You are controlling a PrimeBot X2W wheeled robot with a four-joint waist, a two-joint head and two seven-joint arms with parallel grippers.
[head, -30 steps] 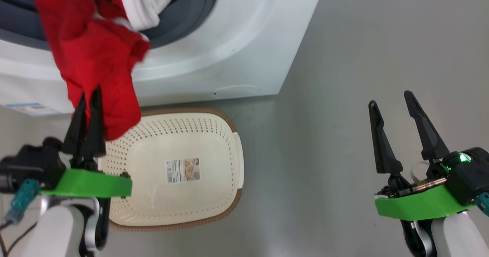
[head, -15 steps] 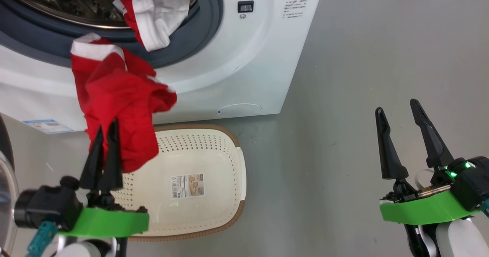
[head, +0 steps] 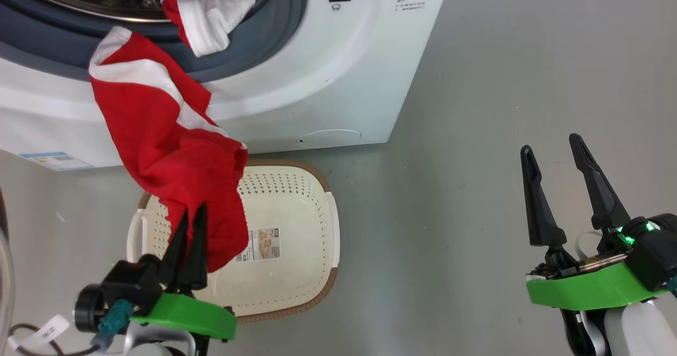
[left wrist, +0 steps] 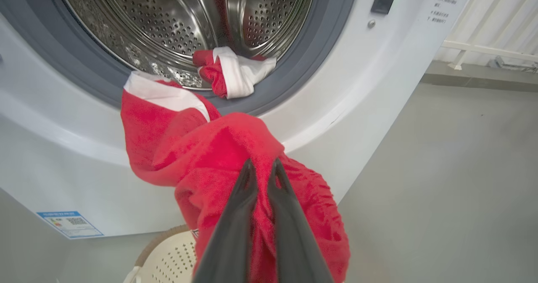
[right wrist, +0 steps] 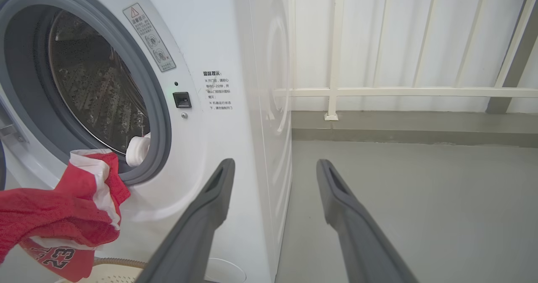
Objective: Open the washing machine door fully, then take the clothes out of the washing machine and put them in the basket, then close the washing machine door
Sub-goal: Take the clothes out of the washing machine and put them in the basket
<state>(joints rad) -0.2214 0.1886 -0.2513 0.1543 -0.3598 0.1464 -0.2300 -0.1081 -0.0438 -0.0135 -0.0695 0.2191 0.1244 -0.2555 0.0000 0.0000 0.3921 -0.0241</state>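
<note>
Left fingers point(head: 197, 255) clenched on the lower end of a red garment point(head: 169, 149). The garment stretches up from the grip to the washer point(head: 328, 81), and its white-banded top end lies against the lower part of the grey gasket point(head: 275, 33). The bunched held end hangs over the left half of the basket point(head: 296, 197); can't tell if it touches the basket. The basket sits on the floor point(head: 476, 134) just in front of the washer, with a paper label point(head: 263, 244) on its bottom partly covered by the garment. A second garment point(head: 209, 7), red and white, lies in the drum point(left wrist: 168, 22) mouth, draped over the gasket. Right fingers point(head: 535, 202) spread wide, grasping nothing, over bare floor, well right of basket and washer. The washer opening is uncovered.
</note>
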